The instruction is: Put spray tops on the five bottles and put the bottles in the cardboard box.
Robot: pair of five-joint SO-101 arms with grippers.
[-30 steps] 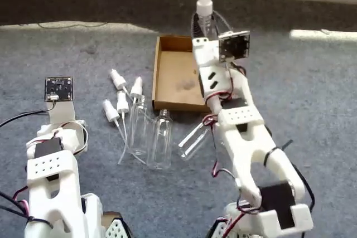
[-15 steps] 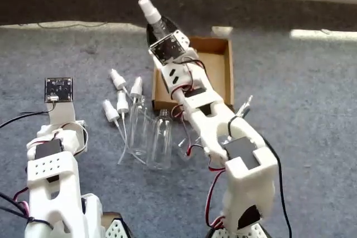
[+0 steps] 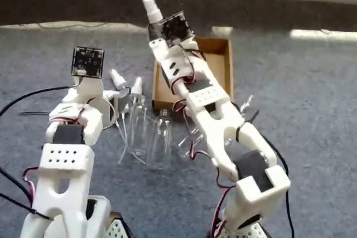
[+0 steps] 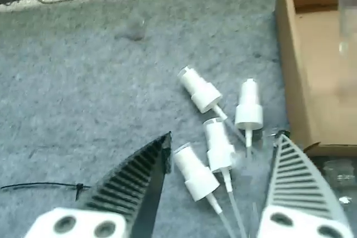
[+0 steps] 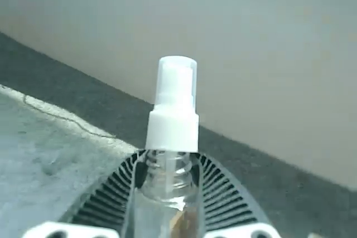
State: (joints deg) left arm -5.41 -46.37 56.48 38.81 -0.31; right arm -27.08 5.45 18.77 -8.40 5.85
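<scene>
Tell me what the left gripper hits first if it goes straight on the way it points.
Most likely the loose spray tops on the carpet, which the open left gripper points straight at, though depth is unclear.

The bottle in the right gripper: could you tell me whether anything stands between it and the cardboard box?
Nothing visible does. The right gripper holds the bottle raised near the box, whose top is open; the arm hides part of its floor.

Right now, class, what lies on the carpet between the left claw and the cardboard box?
Four loose spray tops lie there, as the left wrist view shows.
</scene>
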